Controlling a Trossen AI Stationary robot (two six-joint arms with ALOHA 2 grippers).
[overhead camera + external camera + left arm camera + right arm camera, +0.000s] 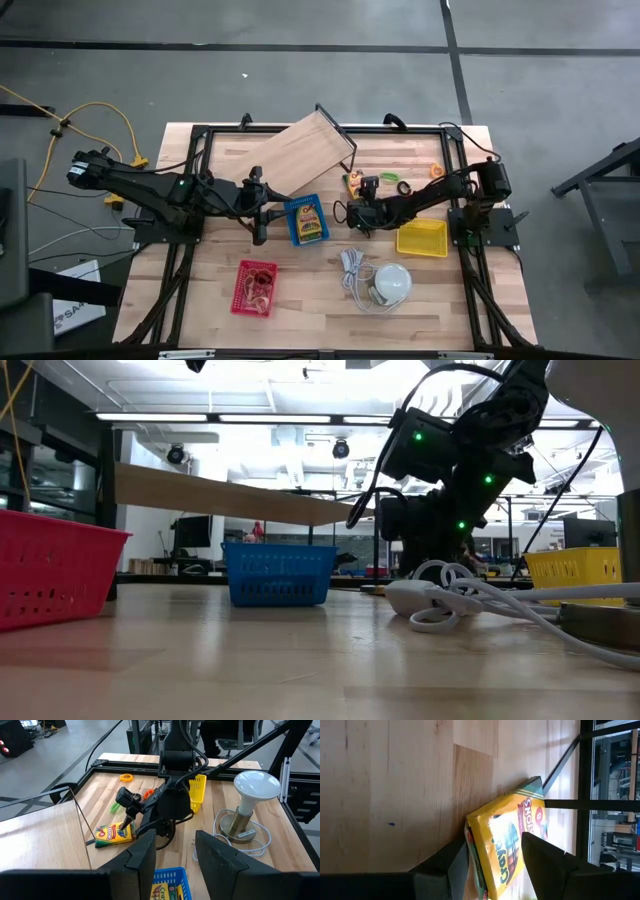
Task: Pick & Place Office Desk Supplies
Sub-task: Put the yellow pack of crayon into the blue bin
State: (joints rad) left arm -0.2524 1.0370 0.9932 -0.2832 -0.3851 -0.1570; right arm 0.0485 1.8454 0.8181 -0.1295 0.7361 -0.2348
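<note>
Centre frame, blue basket [307,221] is holding a crayon pack; left gripper [262,213] is hovering beside it, fingers spread. Right gripper [492,862] is straddling another crayon box [507,845], jaws spread.

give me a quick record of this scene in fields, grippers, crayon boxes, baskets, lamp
right gripper: open, fingers either side of a yellow crayon box lying on the table
left gripper: open, above the blue basket, holding nothing
blue basket: holds another crayon box
red basket: near front edge
yellow basket: beside right arm
lamp: white, cord coiled beside it
</note>
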